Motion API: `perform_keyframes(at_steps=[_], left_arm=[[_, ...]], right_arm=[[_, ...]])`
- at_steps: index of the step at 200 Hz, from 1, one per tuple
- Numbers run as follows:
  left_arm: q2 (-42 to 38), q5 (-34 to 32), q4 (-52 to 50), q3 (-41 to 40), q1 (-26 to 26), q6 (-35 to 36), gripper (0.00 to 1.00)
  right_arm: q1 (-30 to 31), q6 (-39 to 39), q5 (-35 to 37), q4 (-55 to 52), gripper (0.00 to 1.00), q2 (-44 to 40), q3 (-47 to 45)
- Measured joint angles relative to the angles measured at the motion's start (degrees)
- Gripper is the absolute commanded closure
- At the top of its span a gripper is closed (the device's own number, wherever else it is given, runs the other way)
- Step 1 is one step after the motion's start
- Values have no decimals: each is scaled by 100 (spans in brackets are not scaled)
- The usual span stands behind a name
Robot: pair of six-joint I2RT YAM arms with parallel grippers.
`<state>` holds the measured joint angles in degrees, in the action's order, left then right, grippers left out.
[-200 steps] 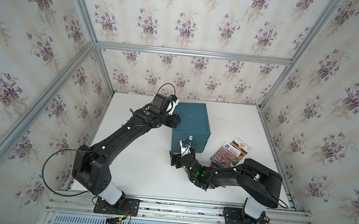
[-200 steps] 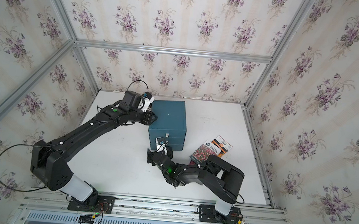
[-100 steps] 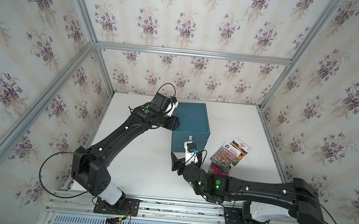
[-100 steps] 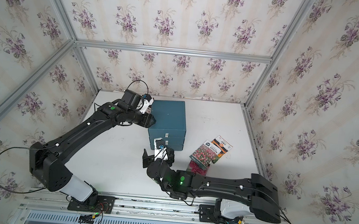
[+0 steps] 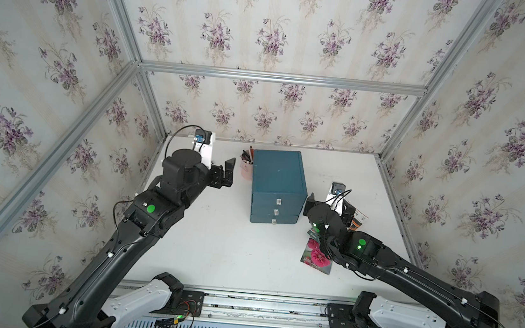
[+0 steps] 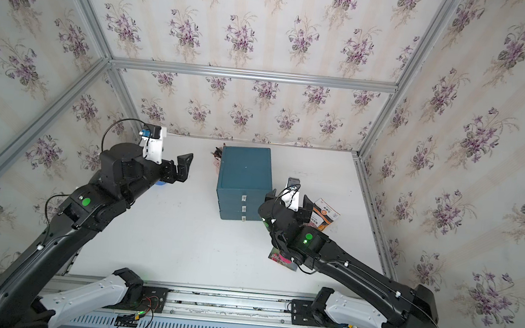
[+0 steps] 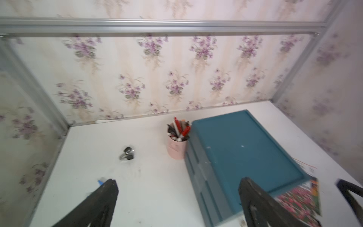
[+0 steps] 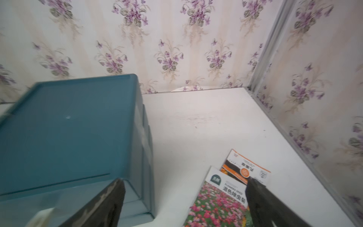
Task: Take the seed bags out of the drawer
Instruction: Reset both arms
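Left pincer (image 7: pixel 178 184): spread wide and empty, hovering off one side of the blue drawer cabinet (image 5: pixel 278 176).
Right pincer (image 8: pixel 185 181): spread wide too, nothing between the fingers, up at the cabinet's other side.
Drawers: all three shut flush.
Pink-field seed bag (image 8: pixel 216 200): flat on the table (image 5: pixel 212 249) under the right pincer, overlapping the orange marigold bag (image 8: pixel 245 167).
Deep-pink bloom bag (image 5: pixel 316 257): behind that pincer, partly under its arm.
Pen cup (image 7: pixel 176 147): ahead of the left pincer, just beside the cabinet.

Bright, even light with soft shadows; both wrist views motion-blurred.
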<state>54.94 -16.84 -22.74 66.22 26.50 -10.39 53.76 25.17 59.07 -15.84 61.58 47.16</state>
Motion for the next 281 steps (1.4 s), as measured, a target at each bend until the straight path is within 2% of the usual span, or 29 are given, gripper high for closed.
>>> perform_keyframes(at_steps=[9, 18, 35, 68, 82, 97, 117, 137, 150, 179, 201, 211, 220, 240, 281], left_arm=[[-98, -417, 407, -439, -107, 173, 0], [-72, -761, 658, -743, -308, 341, 0], [129, -1097, 894, -1040, -791, 442, 0], [981, -1495, 1692, -1941, -1884, 323, 0], [1460, -1552, 1823, -2411, -2339, 81, 0], [1860, -1591, 2127, -2817, -2627, -125, 0], [2365, -1475, 2605, -3049, -2734, -175, 0], [2732, -1266, 3047, -3021, -2765, -59, 0], [2830, -1038, 3241, -2988, -2771, 61, 0], [2439, -629, 3936, -3501, -2758, 127, 0], [2430, -398, 4562, -3860, -2704, 151, 0], [2527, -278, 4730, -3862, -2647, 240, 0], [2667, -190, 5023, -3864, -2549, 391, 0], [3104, 391, 5799, -4135, -2413, 763, 0], [3097, 511, 6159, -4155, -2376, 962, 0]], right_arm=[[-455, -74, -90, 247, 0, -55, -199], [-1165, -66, -313, 553, 0, -201, -407], [-2356, 35, -632, 1121, 0, -466, -905], [-3950, 35, -901, 1978, 0, -400, -1902], [-4402, 35, -872, 2310, 0, -179, -2267], [-4603, -118, -870, 2765, 0, 205, -2579], [-4701, -310, -876, 3578, 4, 715, -2916], [-4741, -654, -1255, 4448, 1, 1231, -2951], [-4767, -966, -1567, 5381, 0, 1440, -3115], [-5372, -1364, -3104, 7202, 0, 1908, -3598], [-5368, -1744, -4433, 8299, 0, 2577, -3740], [-5375, -1838, -4760, 8258, 0, 2586, -3698], [-5377, -1932, -4944, 8682, 0, 2660, -3676], [-5268, -2031, -5086, 8959, 0, 2649, -3654], [-4920, -2205, -4542, 9001, 0, 2634, -3560]])
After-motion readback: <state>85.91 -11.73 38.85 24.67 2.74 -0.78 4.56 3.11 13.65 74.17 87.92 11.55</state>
